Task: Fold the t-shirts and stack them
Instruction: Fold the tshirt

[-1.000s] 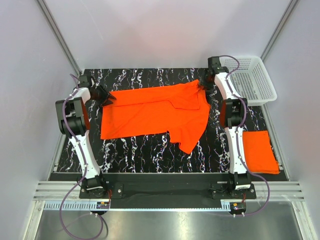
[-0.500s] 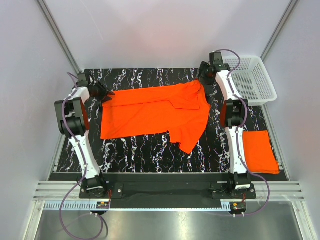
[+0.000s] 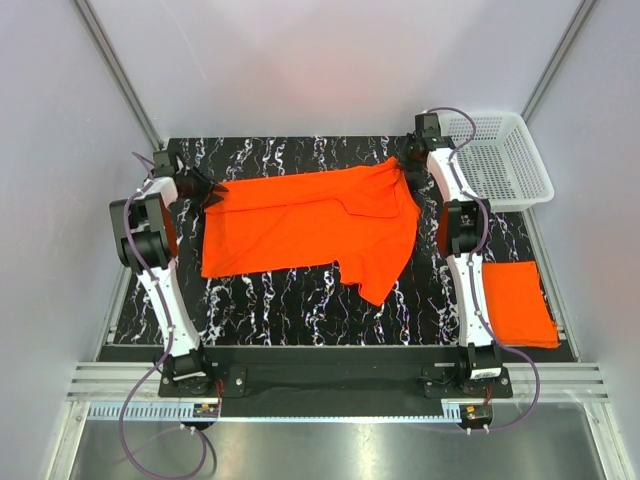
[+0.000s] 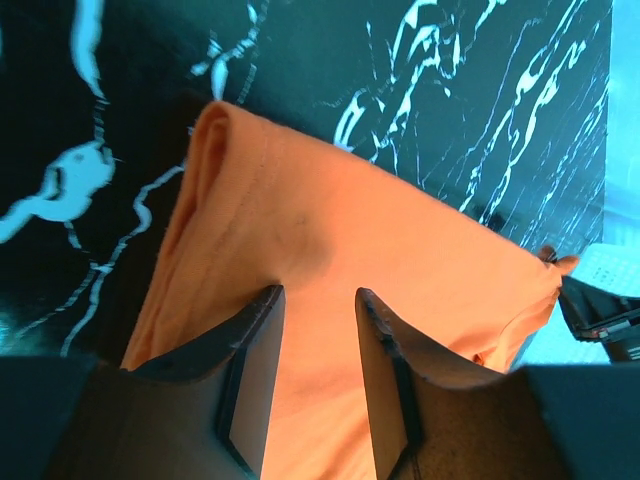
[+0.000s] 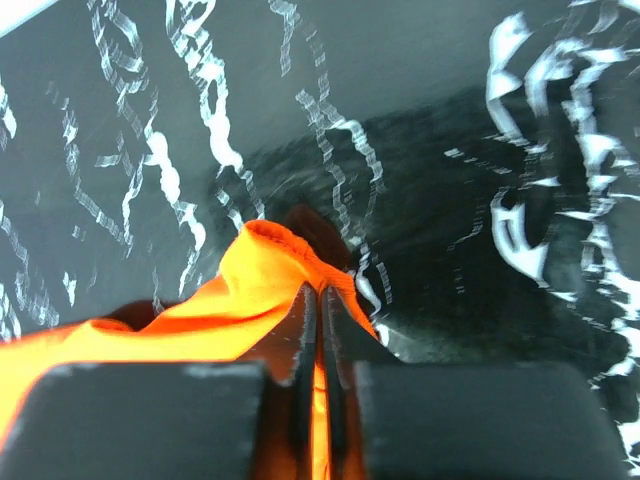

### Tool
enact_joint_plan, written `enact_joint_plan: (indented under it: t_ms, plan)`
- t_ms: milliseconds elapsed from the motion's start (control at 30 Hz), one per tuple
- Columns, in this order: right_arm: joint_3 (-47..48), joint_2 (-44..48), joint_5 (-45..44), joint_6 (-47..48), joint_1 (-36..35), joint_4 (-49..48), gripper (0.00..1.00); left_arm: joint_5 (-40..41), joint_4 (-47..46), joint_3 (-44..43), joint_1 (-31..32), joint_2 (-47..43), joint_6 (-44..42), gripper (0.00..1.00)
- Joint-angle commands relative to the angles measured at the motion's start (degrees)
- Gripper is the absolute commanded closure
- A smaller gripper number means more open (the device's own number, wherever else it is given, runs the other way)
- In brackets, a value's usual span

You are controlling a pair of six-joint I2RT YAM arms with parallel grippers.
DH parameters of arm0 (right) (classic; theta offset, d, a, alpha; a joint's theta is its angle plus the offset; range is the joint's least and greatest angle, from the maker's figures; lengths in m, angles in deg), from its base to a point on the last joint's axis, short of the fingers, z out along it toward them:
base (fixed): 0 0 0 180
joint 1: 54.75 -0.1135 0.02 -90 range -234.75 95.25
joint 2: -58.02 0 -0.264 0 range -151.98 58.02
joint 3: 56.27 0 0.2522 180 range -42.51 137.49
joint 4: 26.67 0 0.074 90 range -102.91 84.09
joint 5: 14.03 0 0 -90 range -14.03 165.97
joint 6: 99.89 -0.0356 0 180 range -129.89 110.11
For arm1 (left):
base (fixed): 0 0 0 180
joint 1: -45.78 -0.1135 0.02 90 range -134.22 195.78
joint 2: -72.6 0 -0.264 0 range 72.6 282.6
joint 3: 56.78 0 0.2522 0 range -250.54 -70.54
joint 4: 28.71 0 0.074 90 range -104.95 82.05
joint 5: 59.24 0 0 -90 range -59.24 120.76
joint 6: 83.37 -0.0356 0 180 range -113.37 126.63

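My left end effector (image 4: 317,292) sits at the 10 o'clock corner of the orange t-shirt (image 3: 310,225), and its two fingers (image 4: 250,370) stand spread apart, with bright cloth showing in the gap between them. From my left wrist camera I look down on a folded edge of the shirt lying on the black marbled tabletop (image 3: 300,300). I cannot tell whether the fingers press on the fabric or hang just above it.

Over at the shirt's 1 o'clock corner, my right end effector (image 5: 318,290) is pressed together, pinching a thin ridge of orange cloth. The hem peaks up right at the fingertips, and the dark tabletop lies beyond it.

From overhead, the shirt lies opened out across the middle of the tabletop. Its long side runs from 9 to 3 o'clock, and one flap hangs toward 5 o'clock. A folded t-shirt (image 3: 520,305) lies flat at the tabletop's 4 o'clock corner, just beside my right arm. A white mesh basket (image 3: 505,160) sits at 2 o'clock, near my right wrist.
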Motion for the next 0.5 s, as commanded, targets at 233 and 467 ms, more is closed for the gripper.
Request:
enact_joint_plan:
  t_ms: [233, 467]
  plan:
    - [-1.3, 1.9, -12.9, -5.4, -0.6, -0.6, 0.93, 2.0, 0.1, -2.3, -2.3, 2.3, 0.5, 0.60]
    - [2.5, 6.1, -8.9, -5.0, -0.6, 2.9, 0.47, 4.0, 4.4, -4.2, -1.3, -5.5, -4.2, 0.55]
